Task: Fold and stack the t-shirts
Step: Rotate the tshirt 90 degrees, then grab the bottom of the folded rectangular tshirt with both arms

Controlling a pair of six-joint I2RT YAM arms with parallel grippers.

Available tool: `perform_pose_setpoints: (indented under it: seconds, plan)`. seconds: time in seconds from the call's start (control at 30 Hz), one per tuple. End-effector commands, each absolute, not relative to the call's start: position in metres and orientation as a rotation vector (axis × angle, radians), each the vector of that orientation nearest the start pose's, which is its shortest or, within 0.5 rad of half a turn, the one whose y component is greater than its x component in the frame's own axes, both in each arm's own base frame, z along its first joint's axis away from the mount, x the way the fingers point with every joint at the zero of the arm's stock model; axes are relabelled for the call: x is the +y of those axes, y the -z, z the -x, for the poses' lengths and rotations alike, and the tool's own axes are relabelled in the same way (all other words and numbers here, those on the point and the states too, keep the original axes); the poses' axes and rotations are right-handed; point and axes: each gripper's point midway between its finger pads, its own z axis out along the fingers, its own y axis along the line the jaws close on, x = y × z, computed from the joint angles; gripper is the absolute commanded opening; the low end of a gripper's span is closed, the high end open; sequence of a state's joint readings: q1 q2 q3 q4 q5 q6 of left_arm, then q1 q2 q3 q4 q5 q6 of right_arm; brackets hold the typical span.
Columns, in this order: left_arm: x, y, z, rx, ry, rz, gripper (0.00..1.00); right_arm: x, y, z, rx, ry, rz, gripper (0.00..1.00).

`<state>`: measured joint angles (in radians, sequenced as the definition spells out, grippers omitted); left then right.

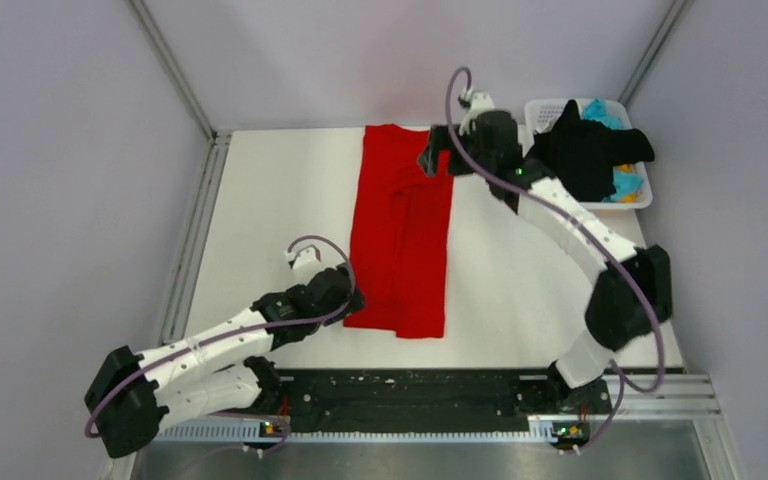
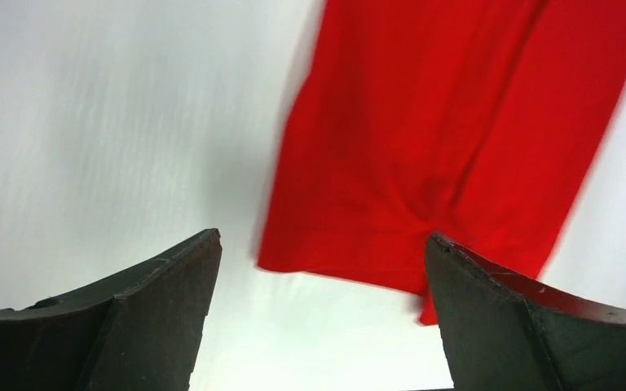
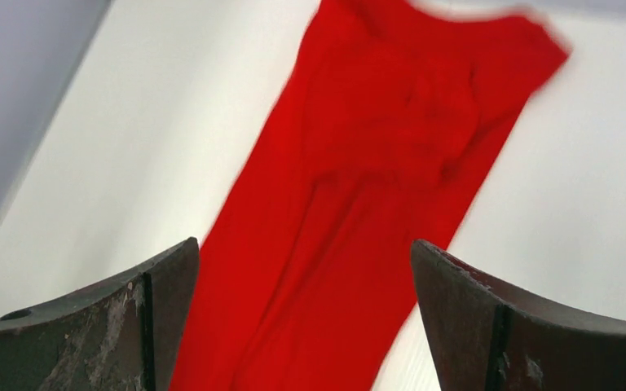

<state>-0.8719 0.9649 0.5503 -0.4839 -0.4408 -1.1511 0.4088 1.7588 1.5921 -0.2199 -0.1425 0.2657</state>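
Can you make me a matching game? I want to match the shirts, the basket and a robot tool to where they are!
Things:
1. red t-shirt
2. black t-shirt
3. basket
4. left tool

Places:
A. draped over the basket
B. far right corner of the table
C. open, by the red t-shirt's near left corner
D. lying long and flat mid-table

Pairs: 1-D, 2-A, 3-B, 4-C

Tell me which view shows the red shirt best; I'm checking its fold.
Top external: nearly all of the red shirt shows, folded into a long strip. Left wrist catches only its near part; right wrist shows most of it, blurred.
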Motion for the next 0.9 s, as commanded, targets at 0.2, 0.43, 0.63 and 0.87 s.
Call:
perform_pose_setpoints:
  seconds: [0.2, 0.43, 0.63, 0.87]
  plan:
    - [-0.174, -0.034, -0.170, 2.530, 0.405, 0.301, 0.95, 0.256, -0.135, -0.278, 2.207, -0.638, 0.102, 0.97]
    - [-0.158, -0.010, -0.157, 2.660, 0.201, 0.273, 0.68, 0.257, -0.094, -0.227, 2.326, -0.678, 0.140, 0.95]
    - [-0.171, 0.006, -0.147, 2.743, 0.254, 0.218, 0.32, 0.254, -0.079, -0.203, 2.384, -0.579, 0.183, 0.92]
    - [-0.168, -0.001, -0.144, 2.759, 0.232, 0.213, 0.00, 0.255, -0.059, -0.165, 2.457, -0.546, 0.348, 0.81]
